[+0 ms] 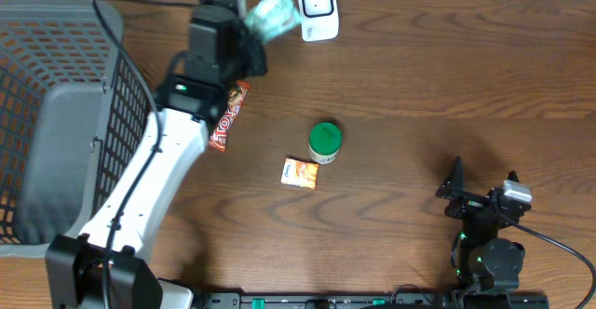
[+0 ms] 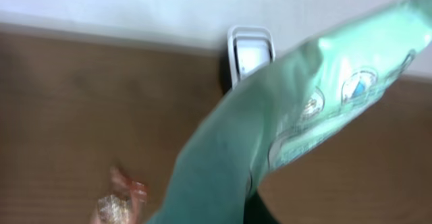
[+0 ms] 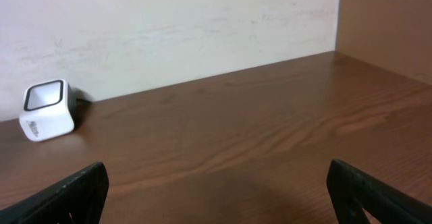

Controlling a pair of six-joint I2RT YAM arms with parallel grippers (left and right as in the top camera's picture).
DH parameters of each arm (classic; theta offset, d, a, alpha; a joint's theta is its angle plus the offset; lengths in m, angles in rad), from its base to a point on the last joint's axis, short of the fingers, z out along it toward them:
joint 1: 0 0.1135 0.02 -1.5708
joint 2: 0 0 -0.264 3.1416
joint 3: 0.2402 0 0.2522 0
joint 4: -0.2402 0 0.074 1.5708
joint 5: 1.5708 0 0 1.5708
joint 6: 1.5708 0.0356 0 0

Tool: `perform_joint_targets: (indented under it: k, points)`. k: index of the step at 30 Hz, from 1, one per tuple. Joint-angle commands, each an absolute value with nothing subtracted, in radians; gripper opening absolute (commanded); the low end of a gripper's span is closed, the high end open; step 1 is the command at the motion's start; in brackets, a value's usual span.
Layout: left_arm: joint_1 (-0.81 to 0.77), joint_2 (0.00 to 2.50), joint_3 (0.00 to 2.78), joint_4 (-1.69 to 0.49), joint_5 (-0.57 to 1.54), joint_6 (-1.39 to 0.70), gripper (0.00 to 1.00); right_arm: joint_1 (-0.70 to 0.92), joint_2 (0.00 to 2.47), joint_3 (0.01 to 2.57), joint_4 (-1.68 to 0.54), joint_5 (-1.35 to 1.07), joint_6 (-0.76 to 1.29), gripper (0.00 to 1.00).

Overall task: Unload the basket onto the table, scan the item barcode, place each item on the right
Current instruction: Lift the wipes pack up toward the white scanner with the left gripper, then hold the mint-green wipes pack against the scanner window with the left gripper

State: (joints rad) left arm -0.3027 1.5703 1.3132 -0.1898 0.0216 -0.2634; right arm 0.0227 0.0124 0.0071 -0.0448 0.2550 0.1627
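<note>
A big dark wire basket point(image 1: 56, 114) sits far left of the white cube-shaped scanner point(image 1: 318, 9). The left gripper point(image 1: 250, 32), jaws pinched tight on a pale green soft plastic packet point(image 1: 272, 16), holds it in the air just left of the scanner. The right gripper point(image 1: 484, 186), spread wide and empty, hangs well away from the scanner. I'd say the pick-up is done. What's left is presenting the barcode to the scanner's window, and I can't see a barcode.
</note>
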Motion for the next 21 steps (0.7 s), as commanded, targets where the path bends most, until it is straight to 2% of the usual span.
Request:
perform_joint_targets:
  k: [1,8,17,21]
  points:
    - [-0.369,1.601,1.328,-0.088,-0.31,-0.14,0.07,0.02,0.009,0.006,-0.049,0.257,0.148,0.99]
    - [-0.422,1.751,1.328,0.181,-0.421,0.036,0.07,0.02,0.009,0.006,-0.049,0.257,0.148,0.99]
    - [-0.473,2.043,1.34,0.624,-0.58,0.454,0.07,0.02,0.009,0.006,-0.049,0.257,0.148,0.99]
    - [-0.482,2.158,1.378,0.722,-0.581,0.551,0.07,0.02,0.009,0.006,-0.049,0.257,0.148,0.99]
